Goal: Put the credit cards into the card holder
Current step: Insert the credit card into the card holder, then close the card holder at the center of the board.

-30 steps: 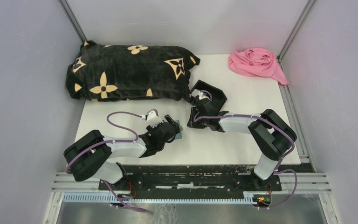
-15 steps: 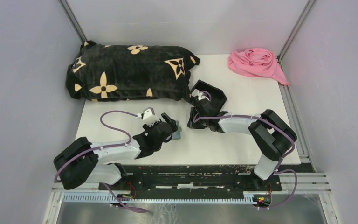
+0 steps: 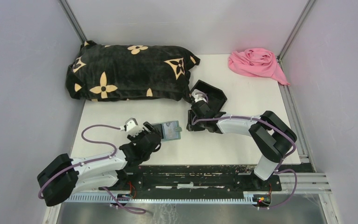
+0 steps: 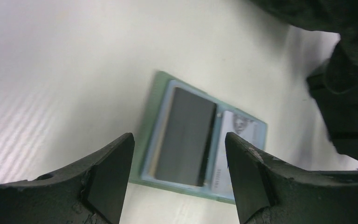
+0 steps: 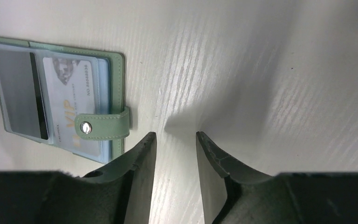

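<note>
Left claw hovering low near holder, jaws standing wide apart, gripping nothing. Holder lying flat on tabletop, between both claws. Cards sitting inside holder behind clear slots: one dark, one white. Snap tab wrapping over holder's edge. Right claw hovering beside holder, jaws narrowly apart, holding nothing. Black box sitting just behind right claw.

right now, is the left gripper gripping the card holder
No, the left gripper stands wide open and the card holder lies flat on the table.
</note>
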